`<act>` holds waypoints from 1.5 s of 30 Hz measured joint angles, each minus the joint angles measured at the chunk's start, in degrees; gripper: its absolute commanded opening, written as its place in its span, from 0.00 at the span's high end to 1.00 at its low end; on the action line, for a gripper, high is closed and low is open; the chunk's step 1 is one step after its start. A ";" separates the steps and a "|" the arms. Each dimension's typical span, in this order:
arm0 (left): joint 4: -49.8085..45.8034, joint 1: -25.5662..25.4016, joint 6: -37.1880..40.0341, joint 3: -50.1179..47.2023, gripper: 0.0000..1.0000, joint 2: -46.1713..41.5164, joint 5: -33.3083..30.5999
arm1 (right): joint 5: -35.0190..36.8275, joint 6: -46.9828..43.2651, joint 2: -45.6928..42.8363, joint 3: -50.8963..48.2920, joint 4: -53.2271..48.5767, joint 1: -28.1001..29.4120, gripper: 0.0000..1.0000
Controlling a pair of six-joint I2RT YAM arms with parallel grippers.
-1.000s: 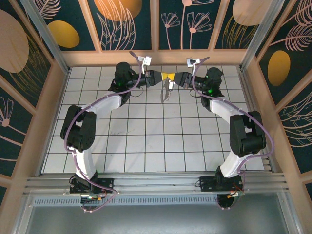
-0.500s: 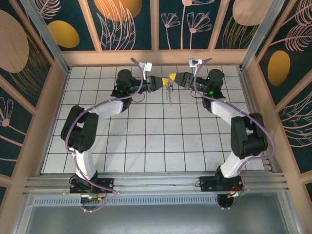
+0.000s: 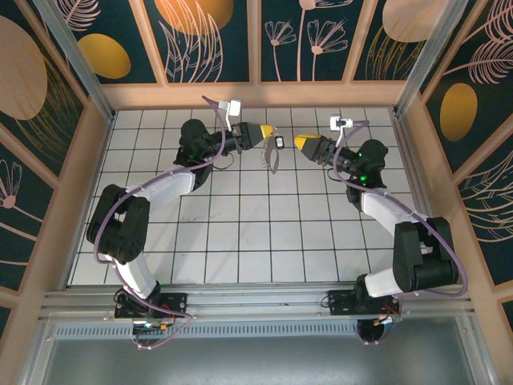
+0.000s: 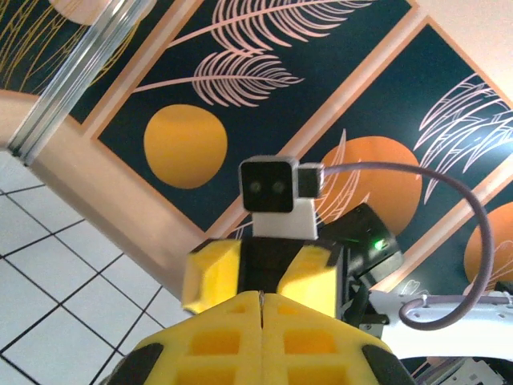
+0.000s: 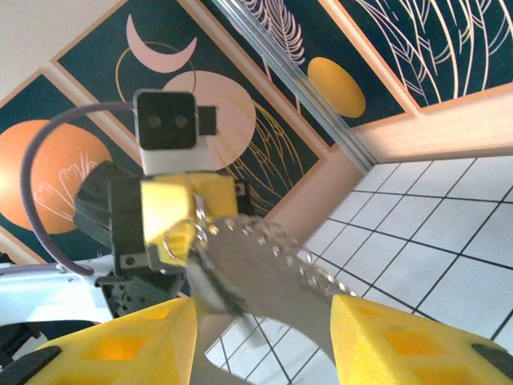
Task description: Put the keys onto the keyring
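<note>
Quick rundown for you: in the overhead view both arms are stretched up toward the 12 o'clock end of the white tiled table (image 3: 240, 233), tips pointing at each other with a small gap between them.

Your left gripper (image 3: 271, 130) has its yellow fingers pressed flat together. In its own wrist view (image 4: 261, 301) you just see one thin seam between the pads. It's pinching the keyring (image 3: 269, 157), which dangles off the tip toward 6 o'clock, up off the tiles. There's a small black-headed key (image 3: 279, 143) just at 3 o'clock of that tip, close to the ring. Can't tell from up there whether it's actually threaded on.

Your right gripper (image 3: 300, 142) sits at 3 o'clock of the left one, and its fingers are spread wide with nothing clamped. In the right wrist view (image 5: 263, 309) the silvery loop (image 5: 264, 265), with its jagged little teeth along one edge, runs from the left gripper (image 5: 188, 216) down between the two open yellow fingers. It's blurry up close, so I can't say whether it touches either pad.

The left wrist view shows the right gripper (image 4: 260, 265) head-on, its fingers apart.
</note>
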 measured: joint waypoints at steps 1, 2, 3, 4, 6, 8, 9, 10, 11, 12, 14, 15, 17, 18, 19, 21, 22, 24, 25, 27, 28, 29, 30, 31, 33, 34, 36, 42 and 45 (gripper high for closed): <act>0.31 -0.11 -0.07 0.00 1.00 -0.11 0.04 | -0.02 -0.46 -0.22 -0.48 -0.02 0.11 0.52; 0.48 -0.31 -0.20 0.00 1.00 -0.13 0.07 | -0.04 -1.07 -0.42 -0.83 -0.02 0.28 0.52; 0.52 -0.39 -0.24 0.00 1.00 -0.13 0.15 | -0.07 -1.53 -0.48 -0.98 -0.02 0.44 0.52; 0.50 -0.55 -0.37 0.00 1.00 -0.13 0.26 | -0.15 -2.03 -0.55 -1.07 -0.04 0.68 0.52; 0.55 -0.74 -0.42 0.00 1.00 -0.13 0.52 | -0.46 -3.19 -0.63 -1.07 -0.09 1.05 0.51; 0.55 -0.96 -0.52 0.00 1.00 -0.13 0.70 | -0.76 -4.57 -0.81 -1.07 -0.55 1.33 0.51; 0.52 -1.07 -0.59 0.00 1.00 -0.13 0.70 | -0.92 -5.18 -0.92 -1.05 -0.90 1.46 0.51; 0.55 -1.11 -0.59 0.00 1.00 -0.13 0.81 | -1.11 -5.88 -1.01 -1.03 -1.16 1.49 0.51; 0.55 -1.22 -0.59 0.02 1.00 -0.13 0.90 | -1.42 -6.47 -1.07 -0.96 -1.49 1.53 0.51; 0.55 -1.27 -0.59 0.02 1.00 -0.13 0.94 | -1.57 -7.06 -1.11 -0.83 -1.84 1.55 0.51; 0.50 -1.44 -0.59 0.02 1.00 -0.13 1.11 | -1.97 -7.96 -1.11 -0.33 -2.47 1.57 0.51; 0.52 -1.49 -0.59 0.04 1.00 -0.13 1.16 | -2.01 -8.28 -1.11 -0.13 -2.54 1.57 0.51; 0.50 -1.62 -0.59 0.09 1.00 -0.13 1.31 | -2.08 -8.98 -1.11 0.46 -2.93 1.57 0.51; 0.44 -1.73 -0.59 0.13 1.00 -0.13 1.31 | -2.16 -9.18 -1.11 0.61 -2.99 1.57 0.51; 0.33 -1.81 -0.59 0.22 1.00 -0.13 1.33 | -2.36 -9.38 -1.11 0.83 -3.10 1.57 0.51; 0.28 -2.01 -0.59 0.48 1.00 -0.13 1.60 | -2.80 -9.51 -1.11 1.18 -3.43 1.57 0.51; 0.28 -2.16 -0.59 0.63 1.00 -0.13 1.79 | -3.13 -9.62 -1.11 1.33 -3.43 1.57 0.51; 0.26 -2.36 -0.59 0.98 1.00 -0.13 2.10 | -3.78 -10.01 -1.11 1.53 -3.41 1.57 0.51; 0.26 -2.54 -0.59 1.18 1.00 -0.13 2.21 | -4.20 -10.16 -1.11 1.62 -3.41 1.62 0.51; 0.28 -2.67 -0.59 1.57 1.00 -0.13 2.38 | -5.01 -10.45 -1.11 1.92 -3.43 1.64 0.51; 0.28 -2.71 -0.59 1.70 1.00 -0.13 2.45 | -5.29 -10.51 -1.11 2.16 -3.41 1.68 0.51; 0.31 -2.86 -0.59 1.86 1.00 -0.13 2.60 | -5.60 -10.64 -1.11 2.40 -3.41 1.73 0.51; 0.26 -2.97 -0.59 1.90 1.00 -0.11 2.67 | -5.90 -10.69 -1.11 2.62 -3.39 1.75 0.51; 0.26 -3.04 -0.59 2.01 1.00 -0.13 2.82 | -6.25 -10.71 -1.11 2.82 -3.34 1.79 0.51; 0.24 -3.23 -0.59 2.23 1.00 -0.11 2.97 | -6.67 -10.84 -1.11 3.19 -3.30 1.86 0.51; 0.26 -3.30 -0.59 2.36 1.00 -0.11 3.13 | -6.84 -10.86 -1.09 3.37 -3.30 1.88 0.51; 0.26 -3.48 -0.59 2.56 1.00 -0.11 3.34 | -7.41 -10.86 -1.01 3.74 -3.28 1.99 0.53; 0.24 -3.52 -0.59 3.13 1.00 0.00 3.67 | -8.57 -10.99 -0.52 4.35 -3.30 2.64 0.62; 0.11 -3.52 -0.59 3.26 1.00 0.07 3.69 | -9.14 -11.52 -0.52 4.35 -3.32 2.64 0.65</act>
